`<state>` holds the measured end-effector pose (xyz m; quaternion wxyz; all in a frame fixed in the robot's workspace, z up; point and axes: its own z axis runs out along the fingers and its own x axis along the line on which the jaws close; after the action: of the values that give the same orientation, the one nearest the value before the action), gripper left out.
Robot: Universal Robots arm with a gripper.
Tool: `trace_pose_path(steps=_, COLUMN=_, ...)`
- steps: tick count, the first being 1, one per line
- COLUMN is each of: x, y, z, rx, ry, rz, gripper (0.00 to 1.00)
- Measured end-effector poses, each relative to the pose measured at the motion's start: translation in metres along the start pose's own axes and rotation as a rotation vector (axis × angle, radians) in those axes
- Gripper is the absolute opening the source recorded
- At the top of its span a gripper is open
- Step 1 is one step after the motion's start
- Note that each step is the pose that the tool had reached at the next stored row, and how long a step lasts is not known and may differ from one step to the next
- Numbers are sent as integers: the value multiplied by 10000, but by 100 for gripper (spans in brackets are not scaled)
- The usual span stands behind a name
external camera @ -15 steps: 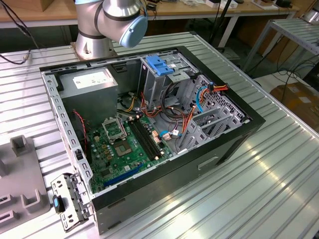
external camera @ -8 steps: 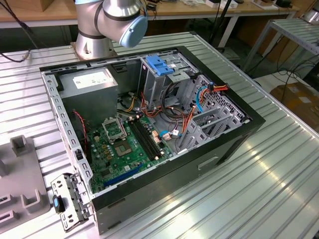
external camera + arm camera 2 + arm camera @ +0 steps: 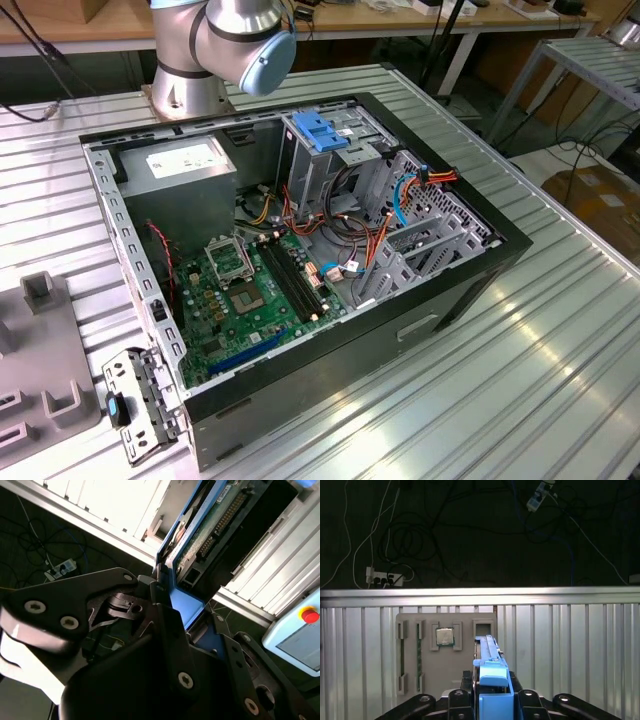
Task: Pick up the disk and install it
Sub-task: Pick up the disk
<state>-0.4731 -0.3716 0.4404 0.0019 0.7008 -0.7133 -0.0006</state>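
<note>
I have the ribbed aluminium table point(image 3: 570, 645) stretching out beyond my end effector point(image 3: 491, 684). In the exterior view the open black desktop computer case point(image 3: 450, 290) stands on it. A flat grey plastic fixture tray point(image 3: 447, 665) lies on the table just ahead of the end effector. The jaws are closed on the silver hard disk with blue plastic side rails point(image 3: 492, 667), which sits edge-on between the black fingers point(image 3: 167, 630) and projects forward from them. A small square silver processor chip point(image 3: 444, 636) rests in a tray pocket, beyond the fingertips.
</note>
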Motion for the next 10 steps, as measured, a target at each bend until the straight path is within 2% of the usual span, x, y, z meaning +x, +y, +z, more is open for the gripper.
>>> trace_pose_path(steps=6, x=0, y=0, z=-13, rx=-2, ry=1, rz=-1, gripper=37)
trace_pose_path(steps=10, x=0, y=0, z=-67, rx=0, ry=0, rz=0, gripper=37)
